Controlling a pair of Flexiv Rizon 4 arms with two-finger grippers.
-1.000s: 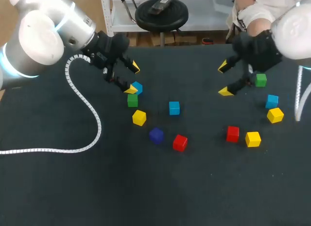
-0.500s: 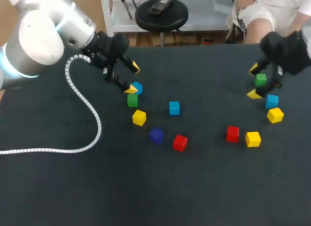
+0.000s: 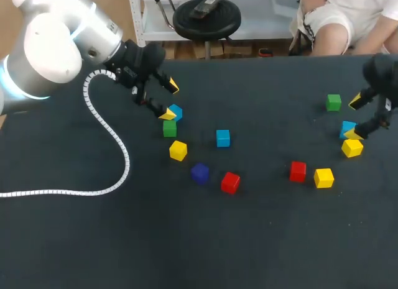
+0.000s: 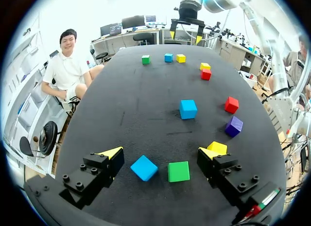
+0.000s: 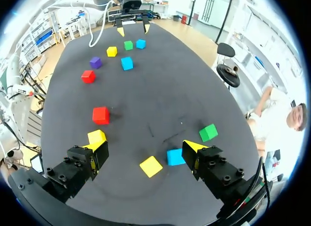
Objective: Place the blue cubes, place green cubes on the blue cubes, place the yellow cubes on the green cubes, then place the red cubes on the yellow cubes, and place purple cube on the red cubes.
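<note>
My left gripper [image 3: 169, 99] stands open over a blue cube [image 3: 175, 112], with a green cube [image 3: 169, 128] and a yellow cube [image 3: 178, 150] just below. In the left wrist view that blue cube [image 4: 144, 167] and green cube [image 4: 178, 171] lie between the open fingers of the left gripper [image 4: 160, 153]. My right gripper [image 3: 355, 117] is open at the table's right edge, beside a blue cube [image 3: 347, 128], a yellow cube [image 3: 352, 147] and a green cube [image 3: 334, 102]. The right wrist view shows a yellow cube [image 5: 151, 166] and a blue cube [image 5: 175, 157] between the right gripper's [image 5: 144, 148] fingers.
Mid-table lie a blue cube [image 3: 222, 138], a purple cube [image 3: 199, 173], a red cube [image 3: 230, 182], another red cube [image 3: 298, 171] and a yellow cube [image 3: 323, 177]. A white coiled cable [image 3: 112, 146] trails over the table's left part.
My right arm has swung right and nearer, from left of the green cube to the table's right edge beside the blue and yellow cubes. The left arm has kept still.
</note>
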